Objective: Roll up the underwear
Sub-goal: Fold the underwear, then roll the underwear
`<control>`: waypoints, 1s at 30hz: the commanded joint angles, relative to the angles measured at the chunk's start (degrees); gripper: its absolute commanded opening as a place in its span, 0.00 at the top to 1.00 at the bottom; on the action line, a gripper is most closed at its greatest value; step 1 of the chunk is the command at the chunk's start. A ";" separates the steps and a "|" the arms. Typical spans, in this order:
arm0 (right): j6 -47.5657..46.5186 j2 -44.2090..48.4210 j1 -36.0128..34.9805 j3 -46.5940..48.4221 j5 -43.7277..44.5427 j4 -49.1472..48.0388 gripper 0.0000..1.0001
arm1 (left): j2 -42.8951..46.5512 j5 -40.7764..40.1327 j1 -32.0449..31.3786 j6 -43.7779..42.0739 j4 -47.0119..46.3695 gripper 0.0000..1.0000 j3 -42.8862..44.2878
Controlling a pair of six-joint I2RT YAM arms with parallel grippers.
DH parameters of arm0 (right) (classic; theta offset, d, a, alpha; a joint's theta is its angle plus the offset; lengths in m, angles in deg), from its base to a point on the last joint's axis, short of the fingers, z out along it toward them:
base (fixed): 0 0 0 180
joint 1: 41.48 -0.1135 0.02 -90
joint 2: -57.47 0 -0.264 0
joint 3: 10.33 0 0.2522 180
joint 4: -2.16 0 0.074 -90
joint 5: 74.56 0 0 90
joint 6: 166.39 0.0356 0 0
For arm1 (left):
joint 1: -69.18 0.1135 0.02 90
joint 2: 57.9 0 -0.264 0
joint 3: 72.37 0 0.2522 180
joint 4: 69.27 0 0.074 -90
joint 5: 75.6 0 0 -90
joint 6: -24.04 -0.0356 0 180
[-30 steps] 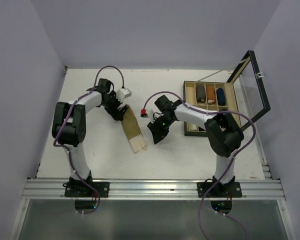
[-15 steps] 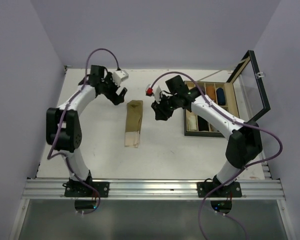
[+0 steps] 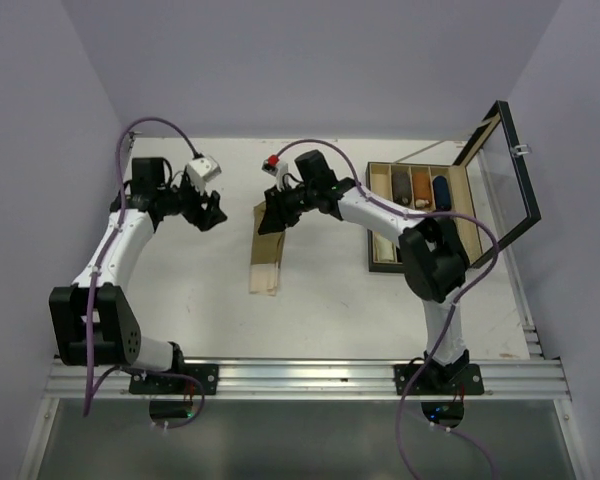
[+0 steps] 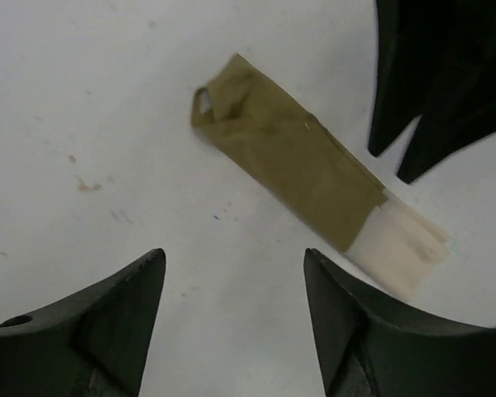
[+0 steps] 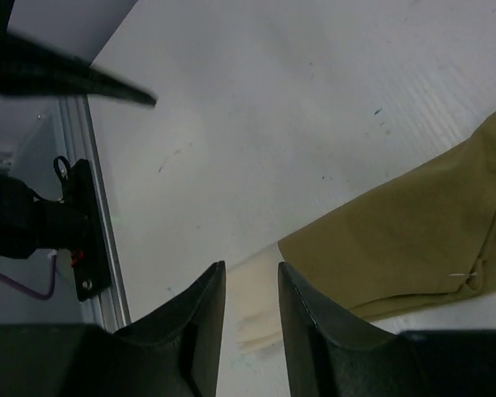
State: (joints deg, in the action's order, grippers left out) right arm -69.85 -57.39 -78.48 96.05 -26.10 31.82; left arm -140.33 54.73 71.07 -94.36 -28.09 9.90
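The olive-tan underwear lies flat on the white table as a long folded strip, with its cream waistband at the near end. My right gripper hovers over the strip's far end with its jaws narrowly apart and nothing between them. In the right wrist view the olive cloth and the waistband lie below. My left gripper is open and empty, left of the strip. In the left wrist view the strip lies ahead. The dark brown underwear is not on the table.
An open wooden box with a raised glass lid stands at the right and holds several rolled cloths in compartments. The right gripper's fingers show in the left wrist view. The aluminium rail runs along the near edge.
My left gripper rose away from the strip. My right gripper moved left and now hovers over the strip's far end. The strip now lies straighter.
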 commanded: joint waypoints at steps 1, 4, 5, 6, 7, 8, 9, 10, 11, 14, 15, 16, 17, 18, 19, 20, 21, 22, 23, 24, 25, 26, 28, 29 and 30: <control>18.13 -3.86 0.17 -1.38 -6.09 -13.33 0.65 | 8.24 6.78 -1.27 -7.09 2.03 0.31 -10.72; 22.89 -5.98 0.34 -6.73 -7.06 -17.21 0.67 | 13.16 2.74 -7.57 -12.71 0.62 0.35 -17.96; 23.16 -6.33 0.43 -9.97 -7.15 -17.74 0.68 | 14.05 1.25 -9.34 -14.30 0.18 0.36 -19.63; 23.42 -6.59 0.43 -11.57 -7.24 -19.31 0.68 | 15.79 1.06 -10.75 -17.62 -0.08 0.36 -22.69; 24.12 -7.55 0.43 -13.06 -7.07 -20.37 0.68 | 16.51 1.06 -13.55 -19.48 0.09 0.36 -24.20; 24.39 -8.17 0.52 -14.90 -7.15 -21.78 0.68 | 17.65 1.06 -14.97 -23.41 -0.08 0.36 -25.61; 24.65 -9.22 0.52 -15.45 -7.24 -22.22 0.69 | 18.01 1.41 -16.12 -25.89 0.00 0.36 -28.14; 24.92 -10.80 0.52 -15.71 -6.89 -22.58 0.70 | 18.36 2.37 -17.78 -28.87 0.96 0.37 -29.21; 25.01 -11.68 0.43 -16.15 -6.71 -22.75 0.71 | 18.54 2.64 -18.49 -34.56 1.49 0.38 -30.09; 25.36 -13.10 0.61 -17.11 -6.27 -22.84 0.72 | 18.28 2.47 -20.17 -43.45 2.28 0.43 -32.56; 25.27 -13.10 0.61 -17.56 -6.01 -22.84 0.72 | 17.40 2.12 -20.17 -45.32 2.20 0.45 -33.09; 24.84 -12.93 0.78 -17.91 -5.66 -22.50 0.73 | 16.79 1.51 -20.26 -47.43 2.29 0.46 -33.18; 24.40 -12.58 0.78 -18.61 -5.57 -21.80 0.73 | 15.74 1.15 -20.26 -52.84 3.16 0.48 -33.18; 23.96 -12.31 0.87 -18.70 -5.57 -20.75 0.73 | 15.20 0.97 -20.26 -56.03 3.86 0.51 -33.27; 21.86 -12.22 0.87 -18.62 -5.48 -19.43 0.73 | 14.68 0.62 -20.17 -59.10 4.57 0.53 -33.18; 20.71 -12.05 0.87 -18.27 -5.48 -16.81 0.73 | 13.71 0.45 -20.26 -65.14 6.31 0.55 -33.18; 19.83 -12.13 0.87 -18.09 -5.57 -16.08 0.73 | 13.36 0.36 -20.26 -67.38 6.59 0.58 -33.09; 17.99 -12.13 0.87 -17.83 -5.48 -14.08 0.74 | 12.92 0.18 -20.17 -69.31 6.77 0.60 -33.09; 17.11 -12.31 0.96 -17.39 -5.31 -12.75 0.74 | 12.13 0.09 -20.17 -73.59 7.29 0.60 -33.09; 16.49 -12.40 0.87 -17.30 -5.31 -11.17 0.74 | 11.69 0.09 -20.26 -75.90 7.65 0.61 -33.18; 15.70 -12.48 0.87 -17.30 -5.31 -10.55 0.74 | 11.42 0.18 -20.26 -77.84 7.74 0.62 -33.35; 14.99 -12.75 0.87 -17.21 -5.39 -9.50 0.75 | 10.81 0.09 -20.26 -81.60 7.74 0.62 -33.88; 14.38 -12.84 0.87 -17.29 -5.57 -8.87 0.75 | 10.36 -0.17 -20.26 -84.96 7.74 0.62 -34.49; 14.11 -12.84 0.87 -17.38 -5.48 -8.43 0.75 | 9.67 -0.34 -20.26 -87.59 7.74 0.62 -34.76; 13.85 -12.75 0.87 -17.38 -5.48 -8.26 0.76 | 9.31 -0.52 -20.26 -88.74 7.65 0.61 -34.93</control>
State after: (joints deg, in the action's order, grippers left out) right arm -50.87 -69.22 -77.67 79.94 -35.72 15.01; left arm -129.89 53.44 51.05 -170.62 -21.40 -24.09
